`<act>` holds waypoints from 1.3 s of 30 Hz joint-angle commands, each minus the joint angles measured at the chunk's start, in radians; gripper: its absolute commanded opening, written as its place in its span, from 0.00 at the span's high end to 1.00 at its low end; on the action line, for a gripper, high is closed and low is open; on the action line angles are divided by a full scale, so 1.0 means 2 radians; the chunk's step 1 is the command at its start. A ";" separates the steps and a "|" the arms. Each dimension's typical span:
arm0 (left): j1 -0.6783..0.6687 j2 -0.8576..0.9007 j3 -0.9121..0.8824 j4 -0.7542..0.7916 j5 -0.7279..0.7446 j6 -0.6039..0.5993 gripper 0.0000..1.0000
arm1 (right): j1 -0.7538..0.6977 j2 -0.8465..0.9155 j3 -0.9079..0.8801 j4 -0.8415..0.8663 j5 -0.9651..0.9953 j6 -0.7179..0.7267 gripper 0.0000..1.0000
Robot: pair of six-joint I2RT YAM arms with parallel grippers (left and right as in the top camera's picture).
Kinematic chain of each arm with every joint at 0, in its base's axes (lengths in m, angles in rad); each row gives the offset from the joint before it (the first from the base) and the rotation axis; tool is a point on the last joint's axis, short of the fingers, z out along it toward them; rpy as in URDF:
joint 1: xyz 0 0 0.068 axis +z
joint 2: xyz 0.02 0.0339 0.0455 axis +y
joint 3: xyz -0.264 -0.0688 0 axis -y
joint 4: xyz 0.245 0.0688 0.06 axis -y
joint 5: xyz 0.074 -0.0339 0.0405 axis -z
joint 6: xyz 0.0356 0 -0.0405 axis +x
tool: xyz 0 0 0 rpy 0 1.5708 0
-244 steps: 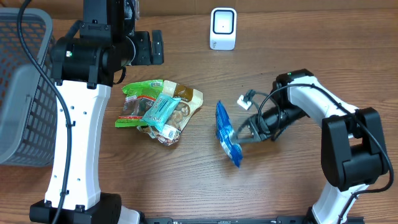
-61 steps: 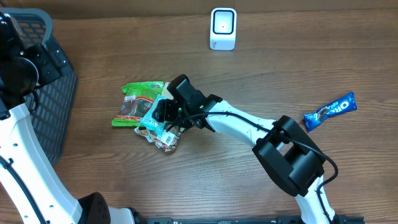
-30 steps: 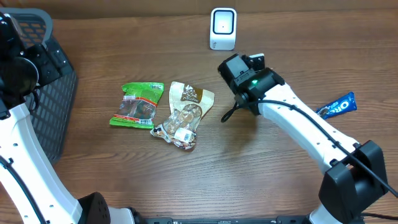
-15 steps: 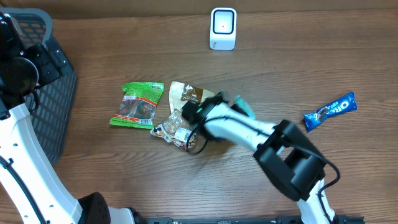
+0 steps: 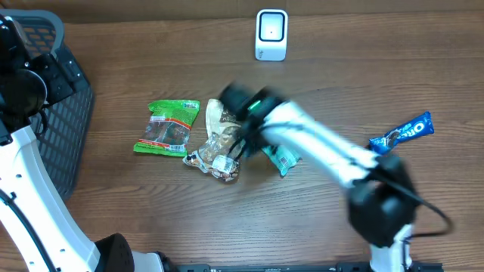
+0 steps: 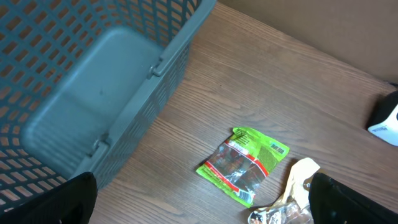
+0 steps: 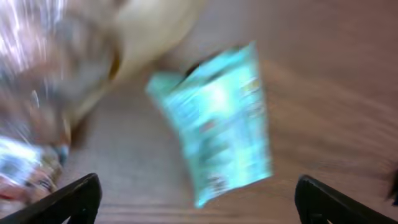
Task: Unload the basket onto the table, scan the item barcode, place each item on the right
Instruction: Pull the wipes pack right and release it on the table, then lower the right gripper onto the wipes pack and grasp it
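The white barcode scanner (image 5: 271, 34) stands at the back of the table; it also shows at the right edge of the left wrist view (image 6: 384, 118). A teal snack packet (image 5: 281, 159) lies flat on the wood, free of any grip, and shows in the middle of the right wrist view (image 7: 217, 121). My right gripper (image 7: 199, 205) hangs open just above it, both fingers wide apart; its arm is motion-blurred in the overhead view (image 5: 243, 142). My left gripper (image 6: 202, 205) is open and empty, high beside the basket.
A green packet (image 5: 166, 127) and a tan-and-clear packet (image 5: 221, 140) lie left of the teal one. A blue Oreo pack (image 5: 401, 134) lies at the far right. A grey mesh basket (image 5: 72, 128) stands at the left edge.
My right gripper opened and let go of the teal packet, which now lies on the table right of the tan packet. The right arm swung from the scanner toward the packets. The left arm is still.
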 commanded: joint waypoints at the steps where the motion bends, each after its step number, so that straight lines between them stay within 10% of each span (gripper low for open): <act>1: 0.000 0.000 0.006 0.001 0.004 -0.002 0.00 | -0.119 -0.059 0.021 0.022 -0.152 -0.077 0.03; 7: 0.000 0.000 0.006 0.001 0.004 -0.002 0.00 | -0.221 -0.020 -0.026 0.108 -0.364 -0.369 0.02; 26: 0.000 0.001 0.006 0.001 0.004 -0.002 0.00 | -0.187 0.118 -0.053 0.129 -0.370 -0.411 0.26; 32: 0.000 0.001 0.006 0.001 0.004 -0.002 0.00 | -0.189 0.118 -0.058 0.127 -0.238 -0.225 0.95; 39: 0.000 0.001 0.006 0.001 0.004 -0.002 0.00 | -0.251 0.115 -0.056 0.051 -0.175 0.099 0.85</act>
